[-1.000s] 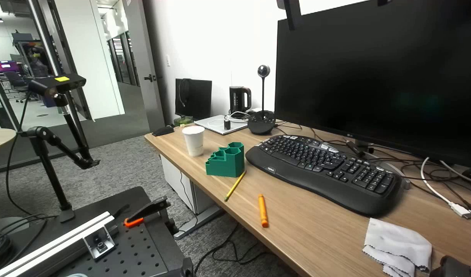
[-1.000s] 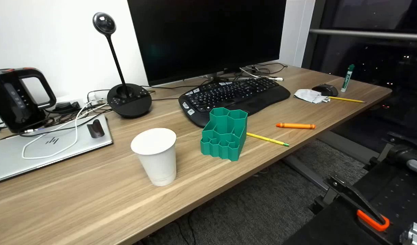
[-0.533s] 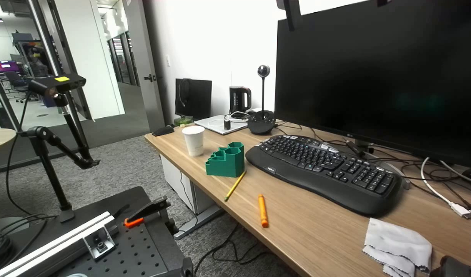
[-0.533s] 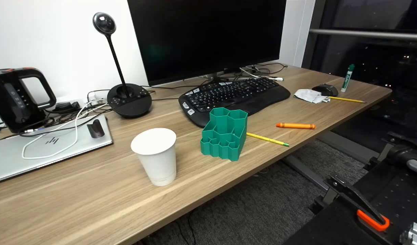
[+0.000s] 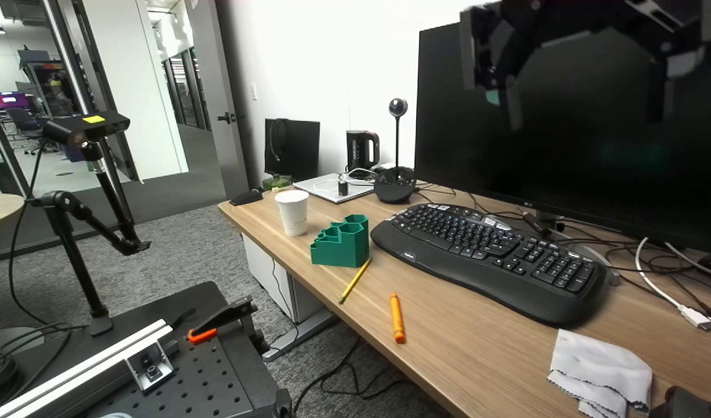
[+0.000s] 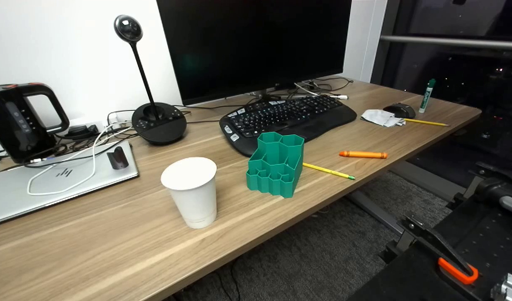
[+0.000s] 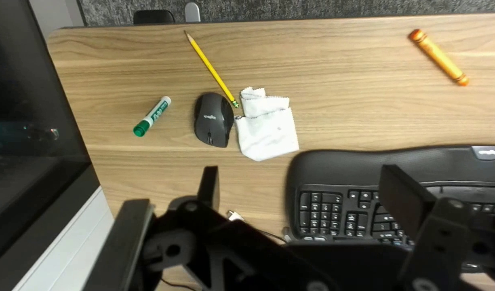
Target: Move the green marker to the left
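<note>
Black fingers (image 7: 405,200) point down, spread wide apart, in front of the monitor (image 5: 570,157) in an exterior view. Past them in the wrist view, near the mouse (image 7: 210,121) yet clear of it, the marker (image 7: 152,116) stands upright on the desk (image 7: 352,89): white barrel, green lettering, green cap uppermost. Far off, an exterior view alone shows a door (image 5: 215,75).

Runs as a wood-grain bench (image 6: 92,251); carries an HP laptop (image 6: 72,177), conference camera (image 6: 159,129), white cup (image 6: 193,196), green honeycomb organizer (image 6: 276,169) with a yellow pencil (image 6: 329,170) just beside, orange crayon (image 6: 363,154), ergonomic keyboard (image 6: 289,117), folded white cloth (image 7: 267,135), Logitech mouse (image 7: 213,121), upright green dry-erase marker (image 6: 426,96).
</note>
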Tool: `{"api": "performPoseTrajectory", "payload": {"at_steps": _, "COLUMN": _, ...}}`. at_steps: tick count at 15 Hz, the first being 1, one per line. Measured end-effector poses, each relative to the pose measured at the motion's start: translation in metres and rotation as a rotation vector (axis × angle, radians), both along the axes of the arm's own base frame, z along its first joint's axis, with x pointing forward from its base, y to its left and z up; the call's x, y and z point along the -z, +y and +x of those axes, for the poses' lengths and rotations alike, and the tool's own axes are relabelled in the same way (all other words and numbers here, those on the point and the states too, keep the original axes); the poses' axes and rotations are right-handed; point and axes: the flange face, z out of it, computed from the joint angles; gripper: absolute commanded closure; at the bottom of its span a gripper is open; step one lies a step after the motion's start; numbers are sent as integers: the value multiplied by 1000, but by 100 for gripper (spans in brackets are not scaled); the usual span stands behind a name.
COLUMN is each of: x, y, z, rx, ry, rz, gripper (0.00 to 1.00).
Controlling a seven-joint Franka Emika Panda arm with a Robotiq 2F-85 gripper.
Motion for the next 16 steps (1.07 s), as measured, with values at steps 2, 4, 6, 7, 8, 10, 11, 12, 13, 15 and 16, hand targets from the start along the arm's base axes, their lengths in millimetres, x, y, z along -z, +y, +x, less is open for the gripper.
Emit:
{"api": "performPoseTrajectory", "payload": {"at_steps": 2, "x": 19, "y": -30, "z": 19, "rx": 77, "ry": 24, "rz": -9, "gripper": 0}}
{"api": "performPoseTrajectory", "payload": {"at_steps": 4, "x": 34, "y": -63, "z": 37, "rx": 158, "ry": 36, "rz": -22, "gripper": 0}}
{"api": "performPoseTrajectory", "payload": {"at_steps": 6, "x": 46, "y": -93, "z": 51, "rx": 233, "ry": 60, "rz": -32, "gripper": 0}}
{"api": "performPoseTrajectory", "payload": {"at_steps": 7, "x": 53, "y": -106, "z": 57, "rx": 264, "ry": 81, "rz": -40, "gripper": 0}}
{"api": "performPoseTrajectory", "payload": {"at_steps": 8, "x": 58, "y": -117, "z": 62, "rx": 290, "ry": 105, "rz": -48, "gripper": 0}}
{"api": "performPoseTrajectory", "payload": {"at_steps": 10, "x": 72, "y": -134, "z": 74, "rx": 317, "ry": 152, "rz": -56, "gripper": 0}}
{"api": "performPoseTrajectory", "payload": {"at_steps": 11, "x": 80, "y": -141, "z": 80, "rx": 324, "ry": 171, "rz": -61, "gripper": 0}}
{"api": "performPoseTrajectory", "payload": {"at_steps": 12, "x": 89, "y": -148, "z": 88, "rx": 331, "ry": 187, "rz": -67, "gripper": 0}}
{"api": "performPoseTrajectory", "payload": {"at_steps": 13, "x": 99, "y": -155, "z": 95, "rx": 338, "ry": 198, "rz": -74, "gripper": 0}}
{"api": "performPoseTrajectory", "payload": {"at_steps": 15, "x": 121, "y": -168, "z": 110, "rx": 354, "ry": 211, "rz": -89, "gripper": 0}}
{"api": "performPoseTrajectory", "payload": {"at_steps": 16, "x": 133, "y": -173, "z": 118, "rx": 366, "ry": 215, "rz": -95, "gripper": 0}}
